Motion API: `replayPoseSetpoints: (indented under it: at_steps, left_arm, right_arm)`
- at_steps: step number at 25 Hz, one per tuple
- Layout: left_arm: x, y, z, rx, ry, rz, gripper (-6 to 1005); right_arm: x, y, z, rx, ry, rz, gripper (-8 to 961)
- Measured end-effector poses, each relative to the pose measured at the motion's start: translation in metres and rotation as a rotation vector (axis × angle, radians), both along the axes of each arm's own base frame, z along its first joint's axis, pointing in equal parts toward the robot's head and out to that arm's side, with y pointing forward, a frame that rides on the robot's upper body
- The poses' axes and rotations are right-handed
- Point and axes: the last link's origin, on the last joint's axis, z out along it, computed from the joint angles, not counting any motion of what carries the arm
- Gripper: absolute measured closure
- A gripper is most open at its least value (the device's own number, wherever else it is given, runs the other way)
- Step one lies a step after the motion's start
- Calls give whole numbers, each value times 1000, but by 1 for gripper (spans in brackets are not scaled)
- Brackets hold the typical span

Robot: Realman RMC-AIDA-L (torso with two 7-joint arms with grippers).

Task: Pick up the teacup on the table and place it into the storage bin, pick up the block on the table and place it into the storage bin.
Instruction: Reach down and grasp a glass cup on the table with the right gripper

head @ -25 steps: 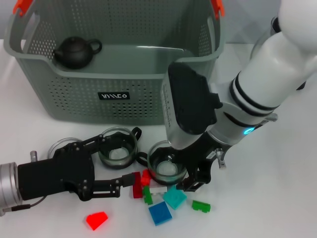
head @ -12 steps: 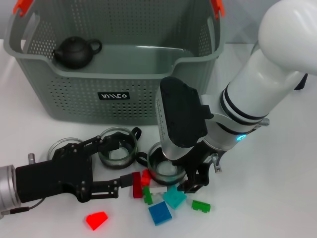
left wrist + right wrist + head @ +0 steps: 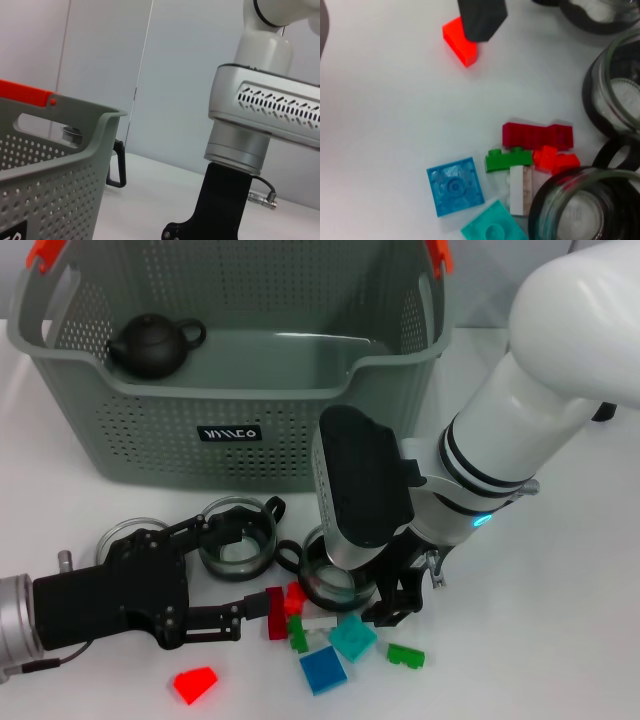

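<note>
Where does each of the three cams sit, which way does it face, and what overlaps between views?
Head: high on the body, looking forward and down at the storage bin, glass teacups and blocks; left gripper and right arm show.
Left wrist: low, facing sideways past the bin's rim at the right arm's silver joint; own fingers unseen.
Right wrist: facing down at blocks and cups; own finger tip shows at the top edge.
Shared: the orange-red block and blue block appear in head and right wrist views; the bin in head and left wrist views.

Perforated plastic storage bin point(image 3: 150, 430), clear glass teacup point(image 3: 330, 580)
</note>
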Motion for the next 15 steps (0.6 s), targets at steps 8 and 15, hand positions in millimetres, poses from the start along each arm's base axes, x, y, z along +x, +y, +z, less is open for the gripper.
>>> replayPoseSetpoints:
  at_steps: [8,15]
  left_arm:
    - [0,0,0,1,0,2,66]
    - [-2,0,-1,4,5,10,66]
  right_arm:
    - [0,0,-1,0,-6,1,343]
    - [-4,1,-1,9,1,1,423]
